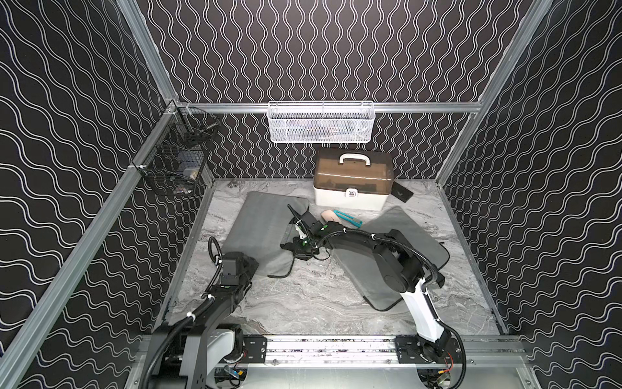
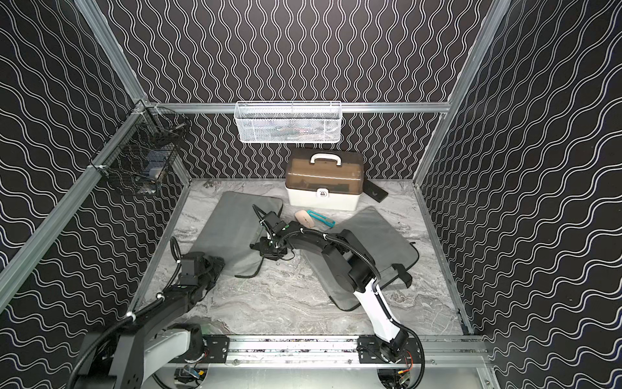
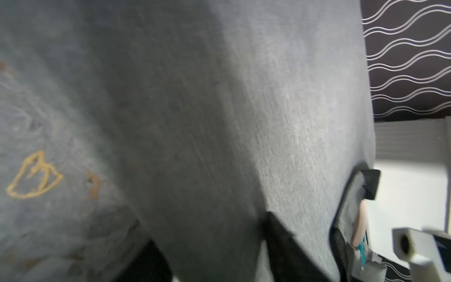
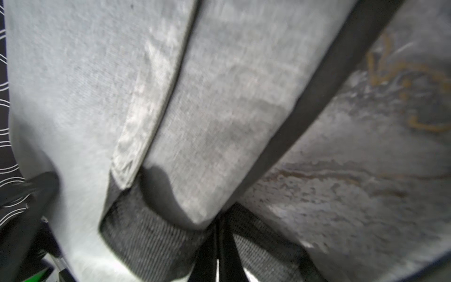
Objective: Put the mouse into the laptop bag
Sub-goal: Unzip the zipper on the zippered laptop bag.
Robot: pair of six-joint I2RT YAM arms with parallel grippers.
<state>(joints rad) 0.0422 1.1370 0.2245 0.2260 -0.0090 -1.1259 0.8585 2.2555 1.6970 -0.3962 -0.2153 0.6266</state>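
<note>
Found right end effector (image 1: 291, 247), fingers together, at laptop bag (image 1: 259, 222) rim (likely to open it). Spotted mouse (image 1: 330, 215) beyond. Found left end effector (image 1: 248, 266) open, couldn't tell whether it's moving.

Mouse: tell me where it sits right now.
In both top views the mouse lies on the table near the back centre, just in front of the white storage box, with the teal tool right beside it.
</note>
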